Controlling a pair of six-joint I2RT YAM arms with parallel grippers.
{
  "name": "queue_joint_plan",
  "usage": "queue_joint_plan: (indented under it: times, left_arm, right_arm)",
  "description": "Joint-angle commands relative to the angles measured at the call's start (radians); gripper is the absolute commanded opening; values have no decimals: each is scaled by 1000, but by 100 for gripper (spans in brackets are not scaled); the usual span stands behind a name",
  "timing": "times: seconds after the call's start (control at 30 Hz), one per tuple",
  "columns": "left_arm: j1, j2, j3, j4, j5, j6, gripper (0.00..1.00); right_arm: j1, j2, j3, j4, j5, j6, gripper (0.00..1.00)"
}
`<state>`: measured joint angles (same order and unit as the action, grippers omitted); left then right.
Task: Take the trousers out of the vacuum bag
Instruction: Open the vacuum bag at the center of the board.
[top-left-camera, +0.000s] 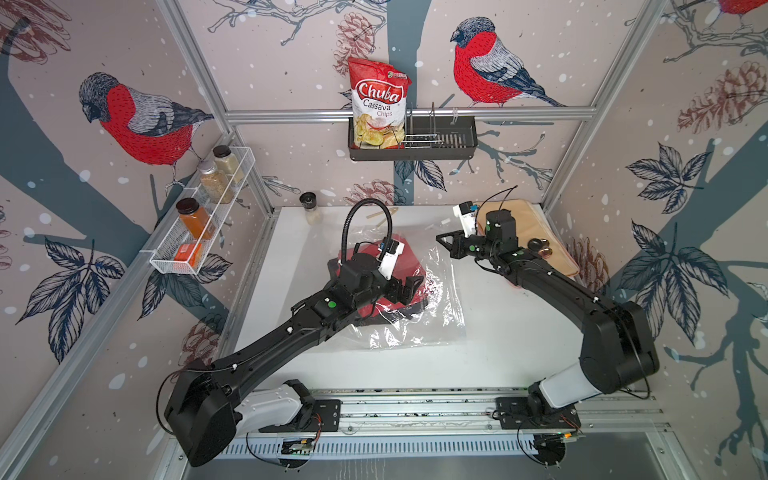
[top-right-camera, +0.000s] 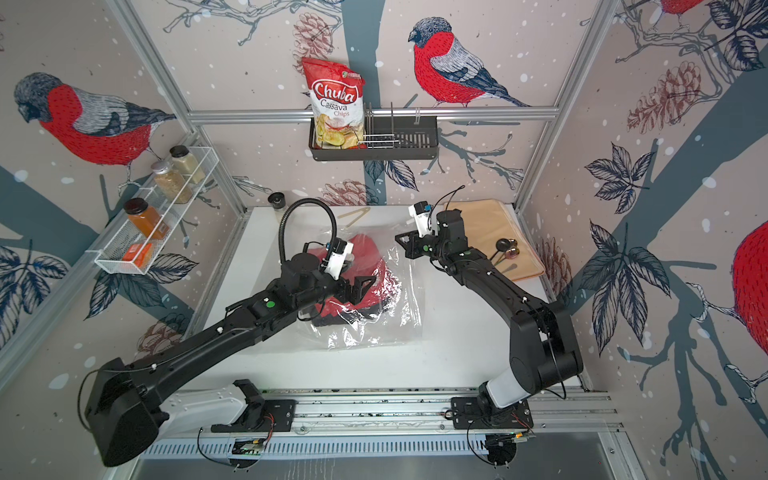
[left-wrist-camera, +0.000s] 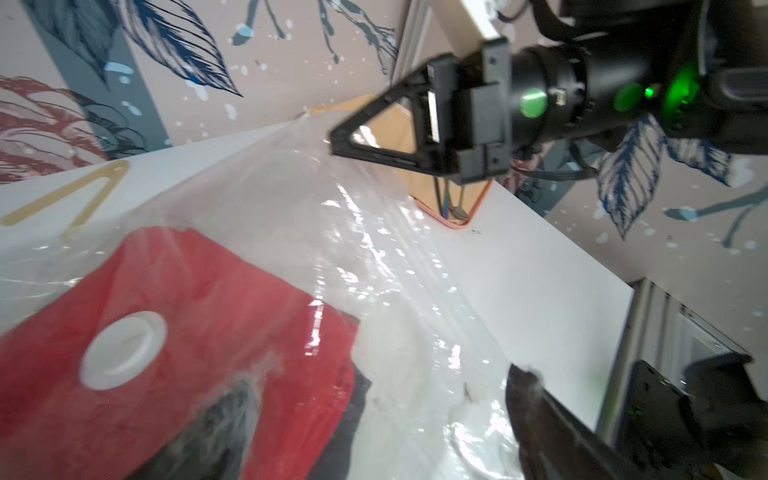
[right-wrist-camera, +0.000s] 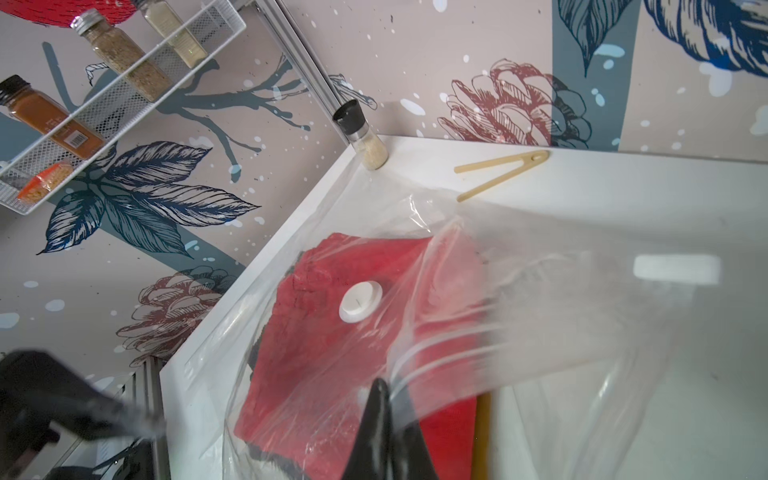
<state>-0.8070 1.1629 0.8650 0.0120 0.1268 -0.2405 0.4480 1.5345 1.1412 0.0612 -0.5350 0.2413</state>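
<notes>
The left pincer (top-left-camera: 406, 289) hangs spread wide above the trousers (top-left-camera: 411, 258), red pair on top, which lie folded inside the vacuum bag (top-left-camera: 436, 320) in the middle of the desk (top-left-camera: 498, 353). Further right, the right pincer (top-left-camera: 441, 240) is pinched closed on the bag's lifted film.

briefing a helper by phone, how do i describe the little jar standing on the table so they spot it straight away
Start at the white table and go to its far corner on the robot's left, below the wire rack. The small clear jar stands there alone; unlike the rack's jars it sits on the tabletop, black cap over pale grains.
</notes>
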Motion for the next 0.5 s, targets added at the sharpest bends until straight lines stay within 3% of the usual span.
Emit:
queue_joint_plan:
  times: [0.0, 0.2, 0.47]
  left_arm:
    - [-87, -11, 7, -17, -113, -90, 96]
    - [-262, 11, -9, 31, -388, -212, 96]
    - [-303, 89, -64, 167, -572, -368, 94]
  right_arm:
    - [72, -12, 59, -35, 106, 46, 0]
    - [182, -23, 122, -6, 185, 130, 0]
    - [221, -63, 111, 41, 249, 243, 0]
